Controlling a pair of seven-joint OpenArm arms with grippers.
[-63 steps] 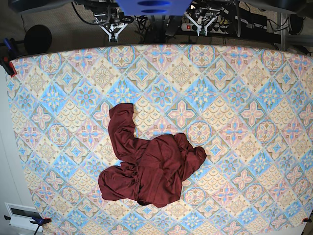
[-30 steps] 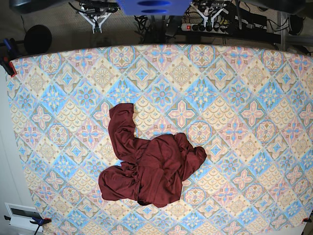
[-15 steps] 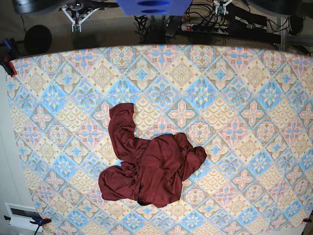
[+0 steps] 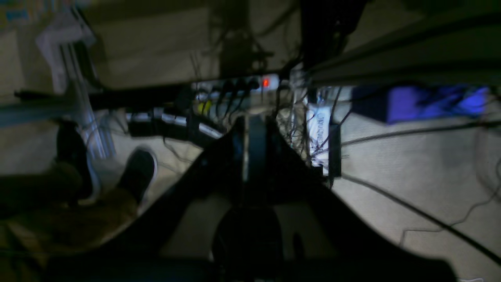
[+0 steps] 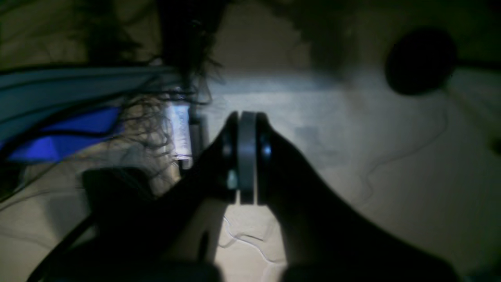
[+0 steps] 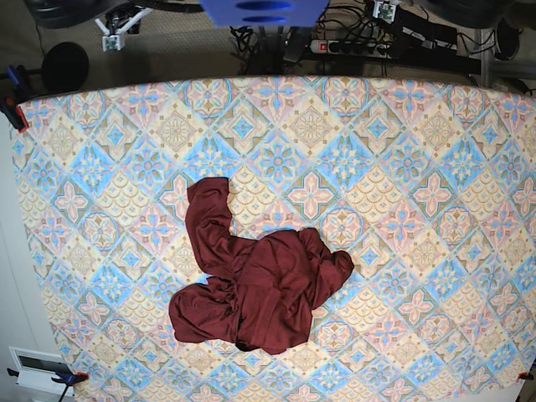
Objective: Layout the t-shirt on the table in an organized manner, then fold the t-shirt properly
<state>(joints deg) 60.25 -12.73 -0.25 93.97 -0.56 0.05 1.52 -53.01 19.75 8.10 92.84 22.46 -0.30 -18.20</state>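
The dark maroon t-shirt (image 6: 260,289) lies crumpled in a heap on the patterned table (image 6: 402,167), a little left of centre and toward the near edge, with one sleeve (image 6: 208,205) stretching up and away from the heap. Both grippers hang beyond the table's far edge, well away from the shirt. My right gripper (image 6: 109,42) is at the top left, and the right wrist view shows it (image 5: 246,117) shut and empty over the floor. My left gripper (image 6: 385,10) is at the top right, also shut with nothing in it (image 4: 248,123).
Behind the far edge of the table are a power strip (image 6: 339,46) with cables and a round black object (image 6: 65,67). Clamps (image 6: 12,107) hold the cloth at the corners. A white box (image 6: 33,368) sits off the near left corner. A shoe (image 4: 137,172) rests on the floor.
Both grippers have moved outward along the top edge, the right one to the left and the left one to the right and upward. The t-shirt has not moved.
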